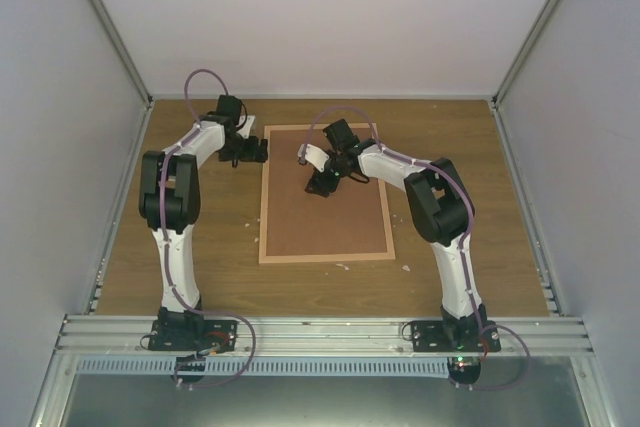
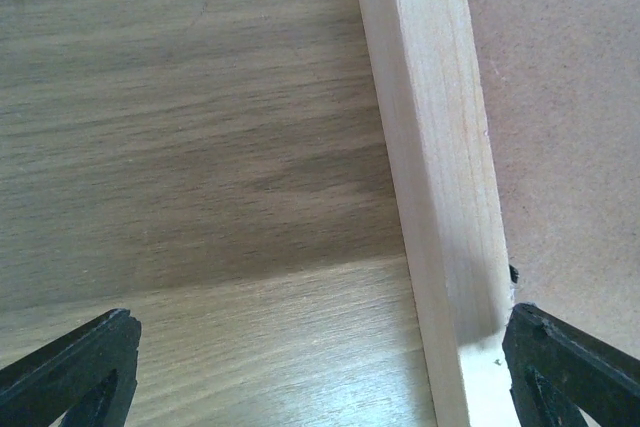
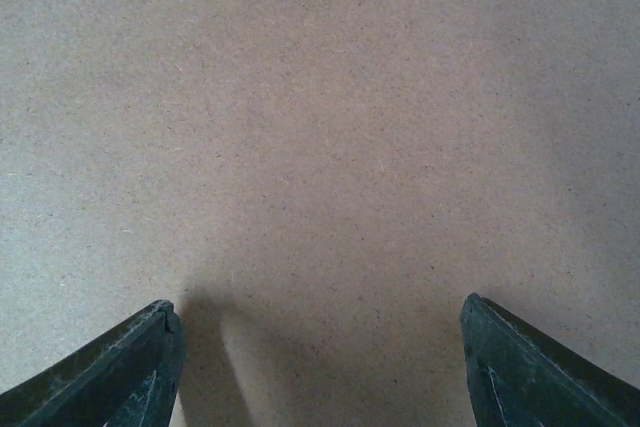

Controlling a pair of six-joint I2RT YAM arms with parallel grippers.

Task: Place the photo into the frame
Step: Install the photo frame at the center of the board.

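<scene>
The frame [image 1: 263, 197], thin light wood rails, lies flat on the table with a brown backing board [image 1: 330, 222] filling it. The photo is hidden. My left gripper [image 1: 256, 150] is open at the frame's far left corner. In the left wrist view it [image 2: 320, 382] straddles the left rail [image 2: 440, 167], one finger [image 2: 80, 367] over the table and the other [image 2: 565, 367] at the board's [image 2: 560, 97] edge. My right gripper [image 1: 320, 187] is open and empty, low over the board's upper middle. In the right wrist view it [image 3: 320, 367] sees almost only board [image 3: 330, 147].
Small white scraps [image 1: 343, 268] [image 1: 407, 268] lie on the wooden table just beyond the frame's near rail. Grey enclosure walls stand left, right and behind. An aluminium rail [image 1: 320, 332] carries both arm bases at the near edge.
</scene>
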